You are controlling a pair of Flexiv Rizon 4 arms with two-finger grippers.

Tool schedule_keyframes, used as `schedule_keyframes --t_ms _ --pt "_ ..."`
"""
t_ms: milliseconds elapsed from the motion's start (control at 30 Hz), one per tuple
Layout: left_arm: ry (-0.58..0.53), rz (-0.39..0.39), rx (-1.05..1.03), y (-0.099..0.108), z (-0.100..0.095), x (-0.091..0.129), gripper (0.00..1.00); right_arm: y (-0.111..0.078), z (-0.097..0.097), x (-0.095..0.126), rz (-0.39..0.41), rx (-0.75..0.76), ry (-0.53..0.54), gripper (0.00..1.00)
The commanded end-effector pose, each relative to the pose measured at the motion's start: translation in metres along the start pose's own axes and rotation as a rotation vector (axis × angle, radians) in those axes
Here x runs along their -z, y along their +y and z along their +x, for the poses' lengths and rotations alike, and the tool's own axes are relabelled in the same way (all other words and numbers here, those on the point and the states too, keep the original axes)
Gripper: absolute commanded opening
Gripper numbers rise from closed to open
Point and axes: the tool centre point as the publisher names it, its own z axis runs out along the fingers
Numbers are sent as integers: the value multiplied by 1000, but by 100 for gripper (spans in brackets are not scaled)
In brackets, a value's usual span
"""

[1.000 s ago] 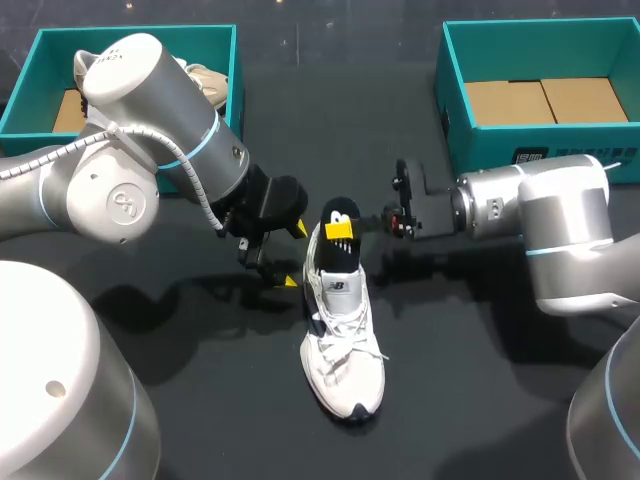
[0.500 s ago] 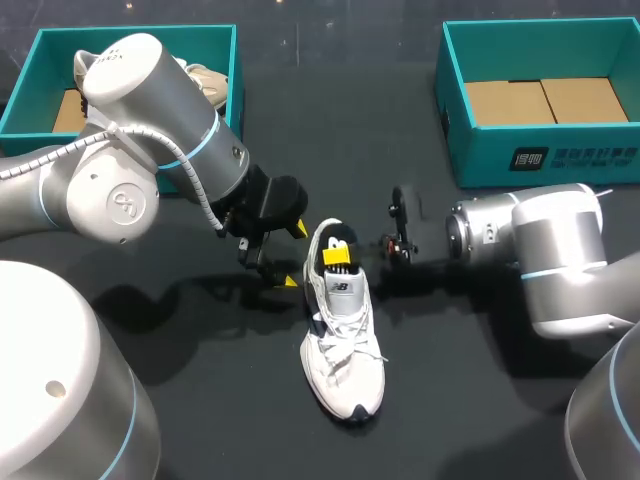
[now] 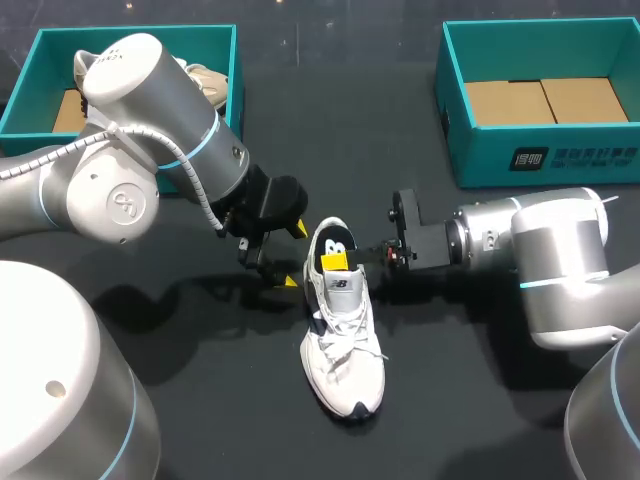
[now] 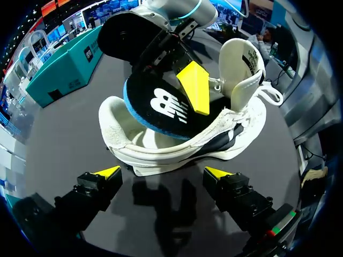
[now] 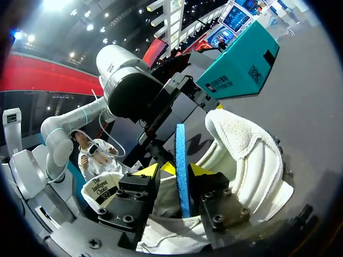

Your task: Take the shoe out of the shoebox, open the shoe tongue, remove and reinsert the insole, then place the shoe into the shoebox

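Observation:
A white sneaker (image 3: 342,335) lies on the black table, toe towards me, tongue (image 4: 239,59) pulled up. Its black insole (image 3: 335,242) with a blue edge (image 5: 180,144) stands slanted in the heel opening, its heel end sticking out over the collar (image 4: 161,101). My right gripper (image 3: 335,260) comes in from the right, and the insole stands between its fingers (image 5: 181,170), which are slightly parted from it; one yellow fingertip (image 4: 194,88) lies along its top face. My left gripper (image 3: 294,255) is open just left of the heel, its two yellow tips (image 4: 163,172) wide apart and short of the shoe's side.
A teal shoebox (image 3: 130,33) at the back left holds another shoe (image 3: 205,82). A second teal shoebox (image 3: 560,155) at the back right shows only brown cardboard inside. My left arm's bulk (image 3: 130,190) covers the table's left side.
My right gripper has brought the insole a little further down into the shoe's opening. Its fingers have parted. The left arm has kept still.

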Motion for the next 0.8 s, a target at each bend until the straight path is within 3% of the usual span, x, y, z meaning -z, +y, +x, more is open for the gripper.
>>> schedule_keyframes --t_ms 33,467,533,567,800 --pt "0 -1 -1 0 0 -1 100 9 6 5 21 6 -20 38" --pt "0 -1 -1 0 0 -1 100 25 4 11 55 33 -38 27" --pt "0 -1 -1 0 0 -1 100 30 2 12 58 35 -36 12" --pt "0 -1 -1 0 0 -1 100 30 2 12 58 35 -33 0" --pt "0 -1 -1 0 0 -1 100 31 -11 9 73 -8 -27 0"
